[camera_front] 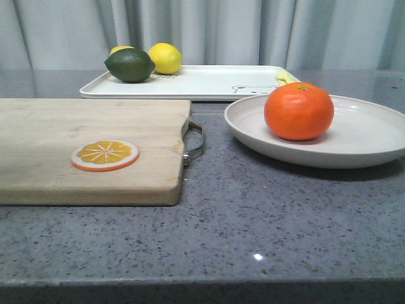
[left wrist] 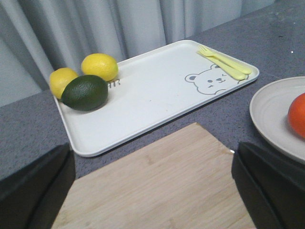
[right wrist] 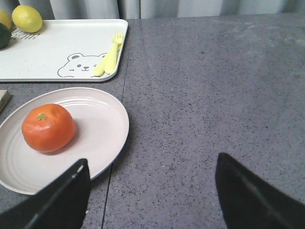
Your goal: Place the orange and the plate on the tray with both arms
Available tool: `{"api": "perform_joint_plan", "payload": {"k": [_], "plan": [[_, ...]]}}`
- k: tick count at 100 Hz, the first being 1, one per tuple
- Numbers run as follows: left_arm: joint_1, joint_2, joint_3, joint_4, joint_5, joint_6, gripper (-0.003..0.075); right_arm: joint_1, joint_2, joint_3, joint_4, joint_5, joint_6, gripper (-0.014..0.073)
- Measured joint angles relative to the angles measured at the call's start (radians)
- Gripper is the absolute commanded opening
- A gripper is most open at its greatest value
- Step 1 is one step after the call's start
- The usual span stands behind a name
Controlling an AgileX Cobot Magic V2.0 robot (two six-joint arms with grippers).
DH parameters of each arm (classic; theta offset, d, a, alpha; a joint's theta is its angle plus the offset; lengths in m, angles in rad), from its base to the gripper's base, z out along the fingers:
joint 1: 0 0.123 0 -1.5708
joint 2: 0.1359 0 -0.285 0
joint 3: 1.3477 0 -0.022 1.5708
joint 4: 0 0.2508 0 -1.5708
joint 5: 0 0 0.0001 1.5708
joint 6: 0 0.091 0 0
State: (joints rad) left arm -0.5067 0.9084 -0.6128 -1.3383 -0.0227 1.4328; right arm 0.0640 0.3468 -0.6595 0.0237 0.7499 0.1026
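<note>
The orange point(camera_front: 299, 111) sits on the off-white plate point(camera_front: 367, 136) at the right of the grey table. The white tray point(camera_front: 209, 82) with a bear drawing lies behind them. The orange point(right wrist: 48, 128), the plate point(right wrist: 102, 124) and the tray point(right wrist: 57, 47) also show in the right wrist view. My left gripper point(left wrist: 152, 191) is open and empty above the wooden cutting board point(left wrist: 162, 186); the tray point(left wrist: 152, 90) and the plate's rim point(left wrist: 271, 109) show beyond it. My right gripper point(right wrist: 151, 191) is open and empty over bare table beside the plate. Neither gripper shows in the front view.
A dark green lime point(camera_front: 130, 64) and two lemons point(camera_front: 165, 57) lie on the tray's far left end. A yellow fork and spoon point(right wrist: 109, 59) lie on its right end. The cutting board point(camera_front: 88, 149) with a flat orange slice point(camera_front: 105, 155) fills the left of the table.
</note>
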Motion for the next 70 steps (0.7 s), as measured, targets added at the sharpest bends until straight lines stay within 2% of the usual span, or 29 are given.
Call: {"api": "perform_joint_plan", "payload": {"k": [26, 51, 70], "plan": [[0.009, -0.18, 0.166, -0.01, -0.028, 0.0, 0.0643, 0.0, 0.0, 0.0, 0.0, 0.006, 0.0, 0.0551], [0.009, -0.205, 0.186, -0.01, -0.028, 0.0, 0.0643, 0.0, 0.029, 0.0, 0.052, -0.043, 0.0, 0.0551], [0.009, -0.205, 0.186, -0.01, -0.03, 0.0, 0.0643, 0.0, 0.183, 0.002, 0.091, -0.101, 0.0, 0.0551]]}}
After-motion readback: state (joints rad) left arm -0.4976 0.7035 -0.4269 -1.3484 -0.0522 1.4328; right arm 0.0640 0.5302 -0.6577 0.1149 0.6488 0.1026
